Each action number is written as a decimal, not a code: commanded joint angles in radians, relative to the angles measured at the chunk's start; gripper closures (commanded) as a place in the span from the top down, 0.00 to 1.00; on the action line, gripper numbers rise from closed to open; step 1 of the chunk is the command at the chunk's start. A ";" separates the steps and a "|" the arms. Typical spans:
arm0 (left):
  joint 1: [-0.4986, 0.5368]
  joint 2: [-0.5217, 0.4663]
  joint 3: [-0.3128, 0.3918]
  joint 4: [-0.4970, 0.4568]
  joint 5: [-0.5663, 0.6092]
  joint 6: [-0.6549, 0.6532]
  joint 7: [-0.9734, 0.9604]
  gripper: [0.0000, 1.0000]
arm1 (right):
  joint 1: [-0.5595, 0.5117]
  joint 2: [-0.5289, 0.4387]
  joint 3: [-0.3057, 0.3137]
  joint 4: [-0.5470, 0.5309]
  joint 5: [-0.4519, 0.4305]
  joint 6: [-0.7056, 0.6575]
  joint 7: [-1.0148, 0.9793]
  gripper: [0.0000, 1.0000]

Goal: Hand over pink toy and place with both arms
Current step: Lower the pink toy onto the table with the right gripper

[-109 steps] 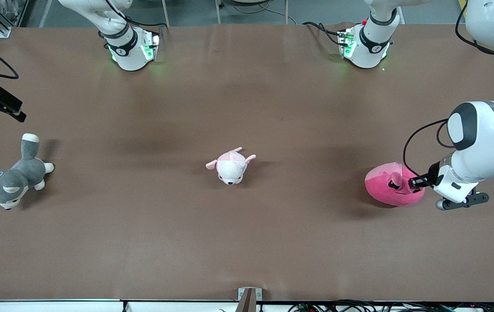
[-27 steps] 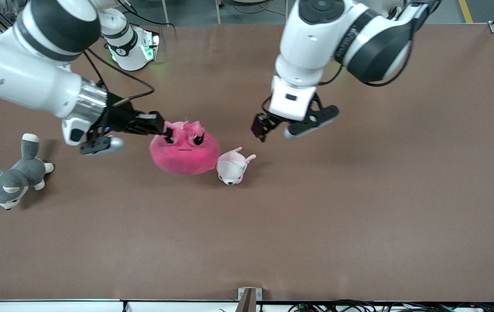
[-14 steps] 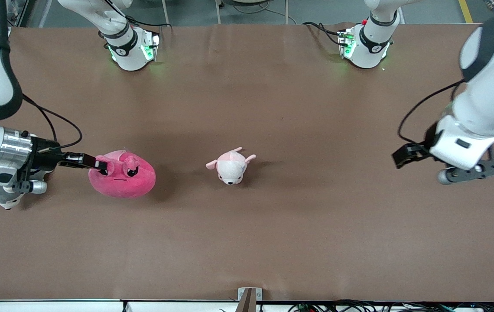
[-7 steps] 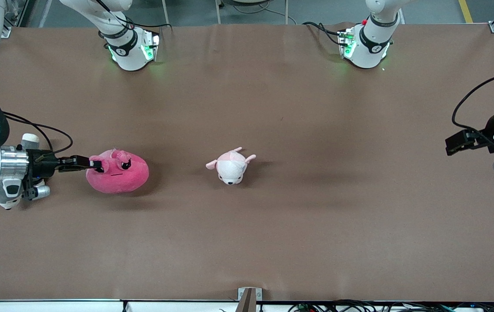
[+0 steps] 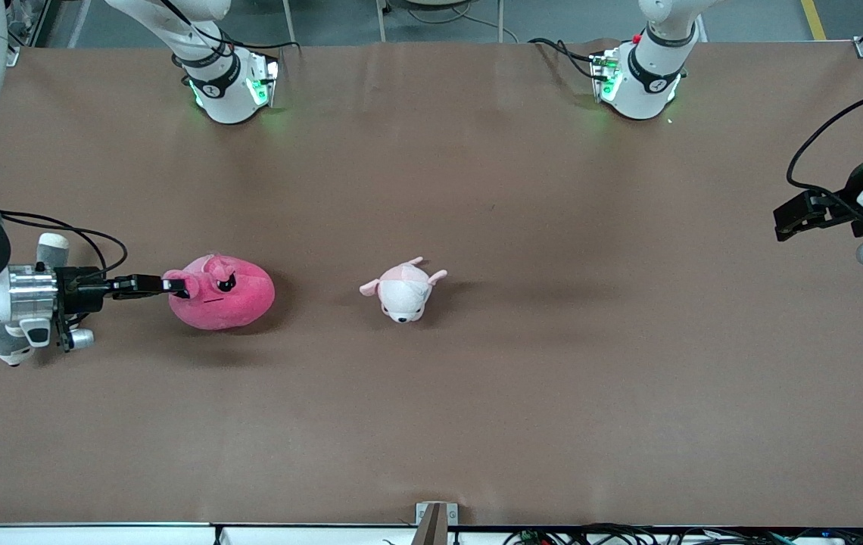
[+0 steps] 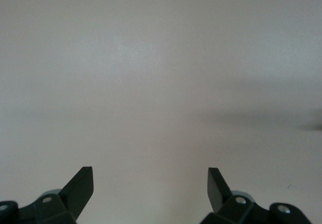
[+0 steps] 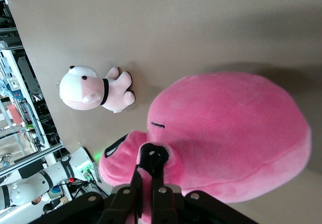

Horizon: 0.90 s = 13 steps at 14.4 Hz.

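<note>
The pink toy (image 5: 223, 293) is held above the brown table (image 5: 477, 393) toward the right arm's end, beside and well apart from the small pale pink-and-white plush (image 5: 403, 289) at the table's middle. Right gripper (image 5: 174, 285) reaches in slanting down from the table's end, fingers pinched tight on the toy's ear; the right wrist view shows the closed fingertips (image 7: 151, 156) pressing a fold of pink plush, with the toy (image 7: 236, 133) bulging past them and the pale plush (image 7: 93, 89) farther off. A grey-and-white plush dog (image 5: 4, 344) is mostly hidden under the right arm's wrist. Left gripper (image 5: 799, 216) hangs over the left arm's end of the table, holding nothing; the left wrist view shows its fingers (image 6: 80, 186) spread wide over bare tabletop.
</note>
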 commanded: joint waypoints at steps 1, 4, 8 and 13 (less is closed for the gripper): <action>0.007 -0.022 0.004 -0.007 -0.042 -0.030 0.005 1.00 | -0.032 0.016 0.018 0.017 0.022 -0.024 -0.008 0.01; 0.002 -0.047 0.025 -0.019 -0.069 -0.045 0.005 1.00 | -0.043 0.030 0.018 0.017 0.022 -0.026 -0.008 0.01; -0.082 -0.100 0.149 -0.068 -0.124 -0.045 0.011 1.00 | -0.046 0.050 0.018 0.016 0.023 -0.052 -0.006 0.01; -0.334 -0.185 0.405 -0.165 -0.158 -0.019 0.012 1.00 | -0.057 0.080 0.018 0.014 0.023 -0.055 -0.006 0.01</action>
